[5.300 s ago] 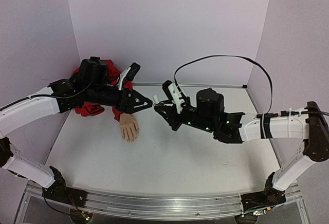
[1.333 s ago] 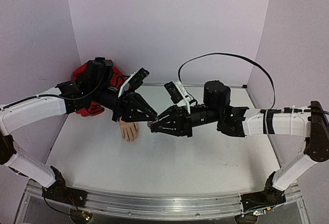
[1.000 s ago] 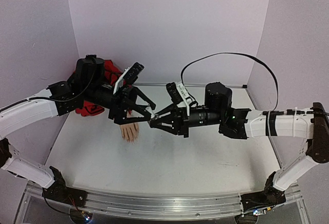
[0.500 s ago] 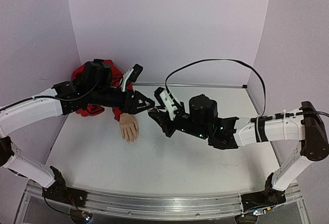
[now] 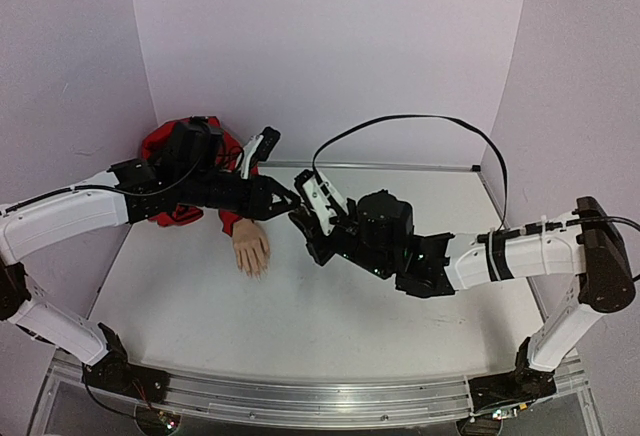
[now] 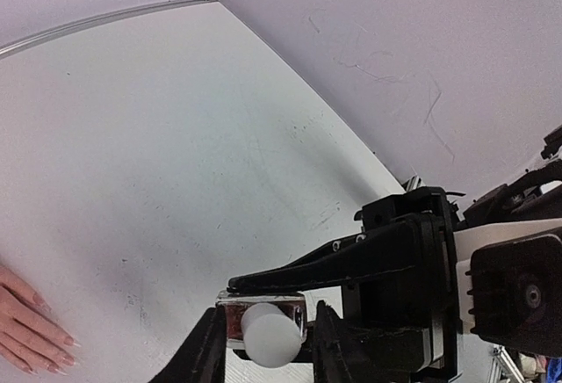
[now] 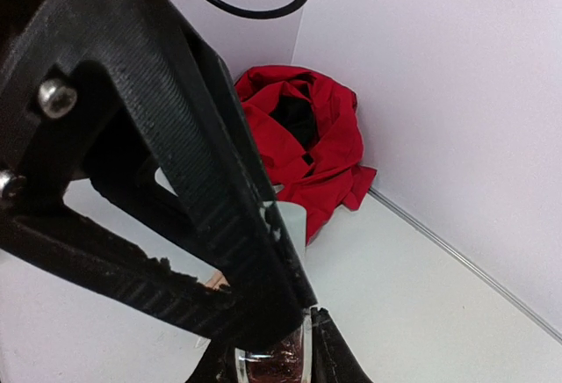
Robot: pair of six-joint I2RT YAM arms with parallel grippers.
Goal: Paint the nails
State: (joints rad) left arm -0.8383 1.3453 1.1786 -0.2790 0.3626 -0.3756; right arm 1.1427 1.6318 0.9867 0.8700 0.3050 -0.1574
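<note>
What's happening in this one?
The right gripper holds the small polish bottle above the table, close to the mannequin hand. The left gripper has its jaws either side of the bottle's white cap, apparently to unscrew it. The cap is on; the nails are untouched.

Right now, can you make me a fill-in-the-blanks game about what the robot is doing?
The right gripper holds a bottle with a ___ cap.
The hand wears a ___ sleeve.
The left gripper straddles the bottle's ___.
Missing words: white, red, cap.
</note>
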